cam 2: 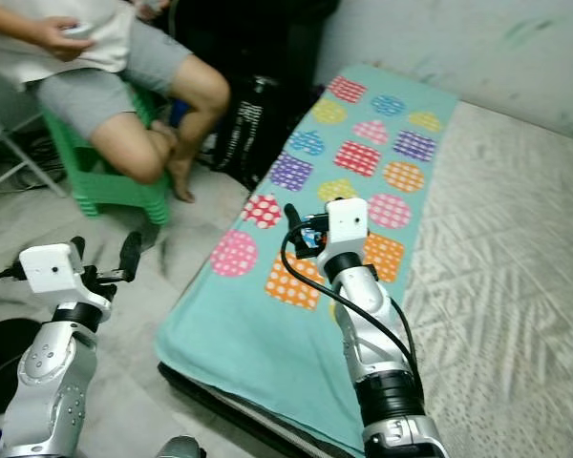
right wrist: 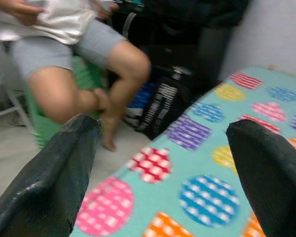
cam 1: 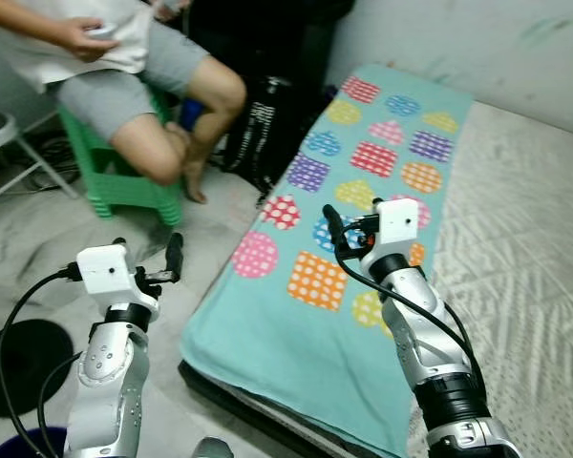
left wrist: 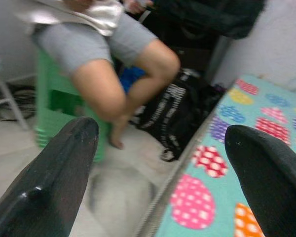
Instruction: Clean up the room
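- The teal blanket [cam 1: 363,200], dotted with bright patches, lies spread fairly flat along the near edge of the bed [cam 1: 525,248], its lower corner draping over the side toward the floor [cam 1: 67,248].
- Beside the blanket, the rest of the bed shows a pale patterned mattress cover, smooth, with nothing loose on it that I can make out.
- Right pincer [cam 1: 349,229] hovers well above the blanket's middle; the right wrist view shows its two black fingers [right wrist: 49,173] spread wide, nothing between them.
- Left pincer [cam 1: 162,267] hangs off the blanket's floor side, over the grey floor; its fingers [left wrist: 54,168] are also parted and empty.
- Past the blanket's far corner, a black bag [cam 1: 263,134] stands on the floor against the bed.
- Further from the blanket, a person [cam 1: 124,76] sits on a green stool [cam 1: 115,176]; a folding chair [cam 1: 5,143] is beyond.
- A dark round thing [cam 1: 24,363] lies on the floor, well apart from the blanket.
- Progress, as a judgement: both pincers empty, blanket laid out. This fits a bed just tidied or a clean-up with floor items still waiting; the pictures don't settle which.
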Controlling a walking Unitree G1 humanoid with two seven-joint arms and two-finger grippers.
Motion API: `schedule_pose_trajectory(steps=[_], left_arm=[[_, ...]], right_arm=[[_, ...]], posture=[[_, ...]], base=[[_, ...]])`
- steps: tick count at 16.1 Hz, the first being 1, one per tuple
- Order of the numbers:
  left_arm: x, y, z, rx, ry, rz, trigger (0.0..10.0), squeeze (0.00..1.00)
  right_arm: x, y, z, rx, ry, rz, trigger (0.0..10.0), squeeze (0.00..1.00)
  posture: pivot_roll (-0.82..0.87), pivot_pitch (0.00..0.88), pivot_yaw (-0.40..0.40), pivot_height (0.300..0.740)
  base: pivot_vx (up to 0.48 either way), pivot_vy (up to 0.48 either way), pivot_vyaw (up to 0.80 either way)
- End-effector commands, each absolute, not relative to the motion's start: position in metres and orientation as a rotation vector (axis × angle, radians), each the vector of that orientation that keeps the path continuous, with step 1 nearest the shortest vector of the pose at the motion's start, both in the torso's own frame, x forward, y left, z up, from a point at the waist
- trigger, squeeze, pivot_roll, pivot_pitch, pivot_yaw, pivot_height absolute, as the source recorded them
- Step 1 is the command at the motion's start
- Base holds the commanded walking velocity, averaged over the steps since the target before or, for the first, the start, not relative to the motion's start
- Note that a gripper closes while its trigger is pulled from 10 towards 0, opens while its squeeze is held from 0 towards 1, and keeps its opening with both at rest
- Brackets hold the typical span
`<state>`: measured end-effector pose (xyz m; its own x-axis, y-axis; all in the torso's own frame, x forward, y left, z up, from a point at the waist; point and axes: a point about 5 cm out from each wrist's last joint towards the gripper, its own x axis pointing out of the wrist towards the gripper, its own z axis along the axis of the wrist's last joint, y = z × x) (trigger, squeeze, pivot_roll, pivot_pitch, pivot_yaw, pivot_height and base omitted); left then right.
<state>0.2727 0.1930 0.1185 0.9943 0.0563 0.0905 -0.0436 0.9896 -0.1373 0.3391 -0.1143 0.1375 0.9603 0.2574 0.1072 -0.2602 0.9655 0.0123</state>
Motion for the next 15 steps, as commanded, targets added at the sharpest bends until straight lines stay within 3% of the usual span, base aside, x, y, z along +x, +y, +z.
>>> schedule_pose_trajectory(steps=[1, 15], left_arm=[[0.2755, 0.1888, 0.1198, -0.14, -0.092, 0.04, 10.0, 0.0], [0.2779, 0.1846, 0.1194, -0.153, -0.097, 0.038, 10.0, 0.0]], right_arm=[[0.3409, -0.1206, 0.1405, 0.013, -0.107, 0.249, 10.0, 0.0], [0.34, -0.1175, 0.1448, -0.022, -0.12, 0.292, 10.0, 0.0]], posture=[[0.14, 0.13, -0.06, 0.74], [0.12, 0.137, -0.078, 0.74]], base=[[0.0, 0.0, 0.8], [0.0, 0.0, 0.8]])
